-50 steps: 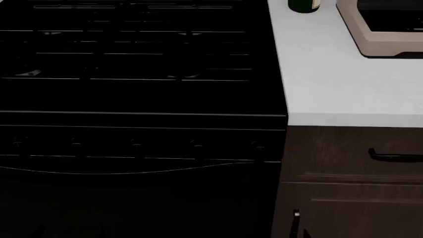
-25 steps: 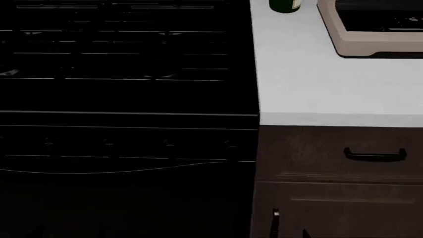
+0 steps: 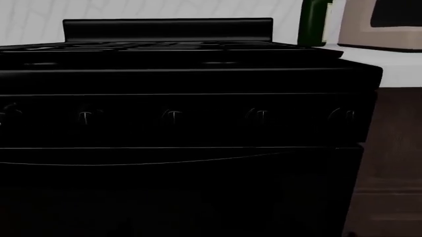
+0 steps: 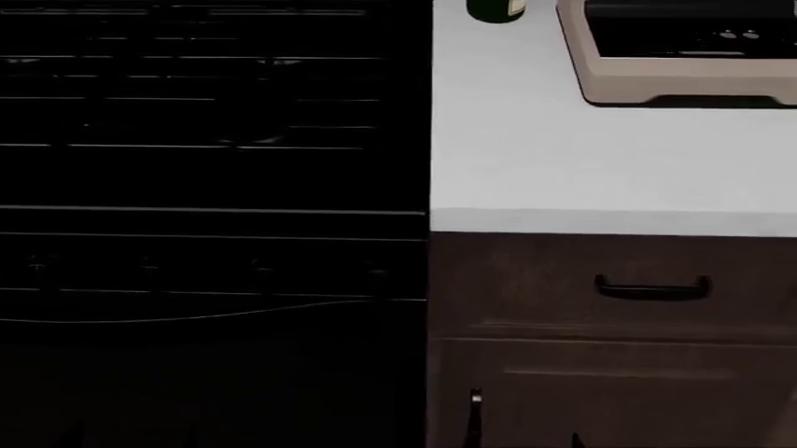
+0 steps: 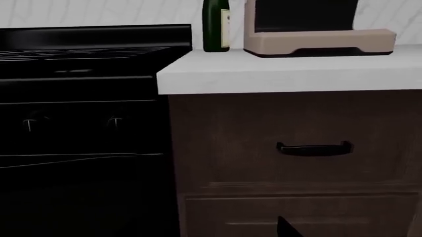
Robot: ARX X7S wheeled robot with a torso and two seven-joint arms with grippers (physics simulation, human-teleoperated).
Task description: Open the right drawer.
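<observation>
Facing the right drawer (image 4: 622, 285), shut, black bar handle (image 5: 315, 148) untouched, both arms' jaws just visible, open

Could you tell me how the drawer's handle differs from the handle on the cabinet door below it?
The drawer handle is a horizontal bar at the middle of its panel; the door handle stands vertical near the door's edge beside the oven. The drawer handle shows whole, the door handle is cut off by the frame. Both are black.

A black stove (image 4: 212, 140) stands left of the white countertop (image 4: 585, 159), which carries a green bottle (image 5: 216, 24) beside a beige appliance (image 5: 310, 29).
</observation>
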